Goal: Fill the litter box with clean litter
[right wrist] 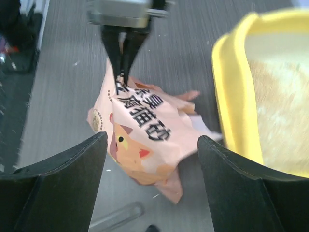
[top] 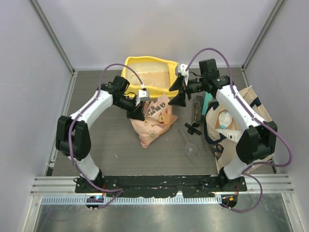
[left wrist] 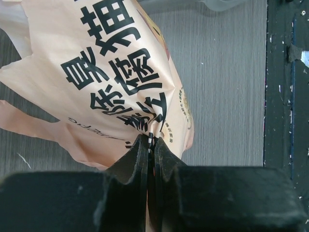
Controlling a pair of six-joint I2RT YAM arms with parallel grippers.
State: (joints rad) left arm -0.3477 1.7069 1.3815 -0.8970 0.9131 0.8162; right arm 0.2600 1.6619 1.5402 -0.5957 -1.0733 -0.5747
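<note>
Litter bag [top: 155,121]: soft peach plastic film, crinkled, with a faint sheen and dark print. Litter box [top: 126,72] is smooth yellow plastic, glossy along the rim, and the litter [top: 152,77] inside looks pale, grainy and dull. Surface [top: 116,150] is grey, wood-grained, matt. Left end effector [left wrist: 150,141] shows matt black plastic, slightly rough. Canvas tote [top: 251,96] is cream cloth; the scoop [top: 189,144] is clear, glossy plastic.

The top view looks steeply down from high above the peach litter bag [top: 155,121]. The left wrist camera faces it at very close range. The right wrist camera views it from farther off, with the litter box [right wrist: 223,92] beside the bag. All three views share the bag.
</note>
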